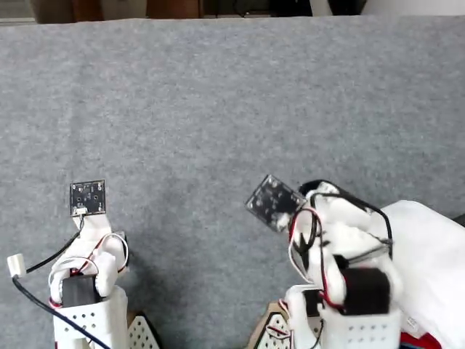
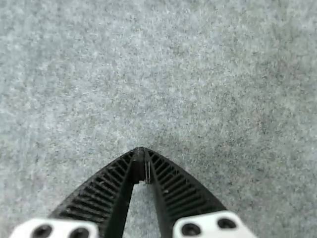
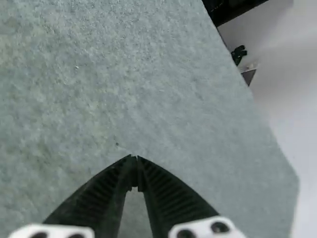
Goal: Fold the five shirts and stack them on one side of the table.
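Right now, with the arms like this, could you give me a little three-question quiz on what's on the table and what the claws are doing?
1. True or false: the left gripper is holding a piece of clothing.
2. Where does the white cloth lie?
A. Beside one arm's base, at the near edge of the table
B. Spread out in the middle of the table
C. Draped over both arms
3. Fill in the blank: the right gripper is ___, with nothing between its fingers.

Key: 1 false, it is shut on nothing over bare grey felt. 2 A. 3 shut.
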You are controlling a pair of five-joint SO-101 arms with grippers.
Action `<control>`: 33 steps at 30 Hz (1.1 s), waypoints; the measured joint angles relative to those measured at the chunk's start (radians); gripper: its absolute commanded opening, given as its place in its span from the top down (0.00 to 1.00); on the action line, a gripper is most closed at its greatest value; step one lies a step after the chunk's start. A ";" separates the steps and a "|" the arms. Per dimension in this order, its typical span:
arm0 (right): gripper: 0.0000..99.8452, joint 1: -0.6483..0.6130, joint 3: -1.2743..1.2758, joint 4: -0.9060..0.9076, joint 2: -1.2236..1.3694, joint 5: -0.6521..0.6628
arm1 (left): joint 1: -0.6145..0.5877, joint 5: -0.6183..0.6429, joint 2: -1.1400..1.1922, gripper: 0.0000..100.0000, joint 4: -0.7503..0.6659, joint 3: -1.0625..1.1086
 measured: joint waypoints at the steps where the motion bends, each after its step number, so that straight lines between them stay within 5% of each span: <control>1: 0.99 -0.011 0.031 -0.018 0.000 -0.025 | 0.000 0.000 0.000 0.98 0.000 0.000; 9: 0.99 -0.072 0.181 -0.077 0.002 -0.183 | 0.000 0.000 0.000 0.98 0.000 0.000; 33: 0.99 -0.095 0.601 -0.479 0.002 -0.203 | 0.000 0.000 0.000 0.98 0.000 0.000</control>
